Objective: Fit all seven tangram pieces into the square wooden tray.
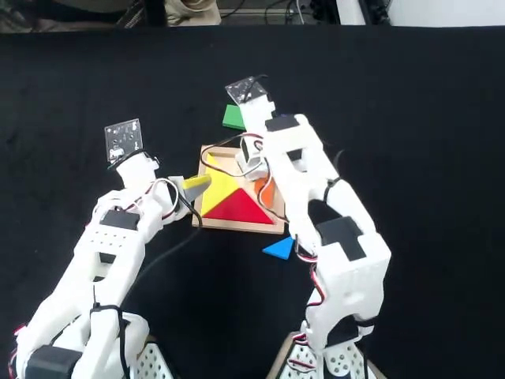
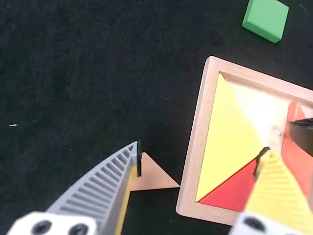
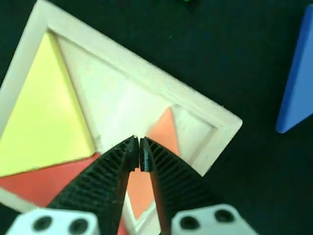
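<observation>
The square wooden tray holds a large yellow triangle, a large red triangle and an orange parallelogram. My left gripper is open and straddles the tray's left rim. A small pale triangle lies just outside that rim by its grey finger. My right gripper is shut and empty, low over the tray's bare floor at the orange parallelogram.
A green square lies on the black table beyond the tray. A blue triangle rests near the tray's front right corner, beside the right arm. The table stretches open to the left and right.
</observation>
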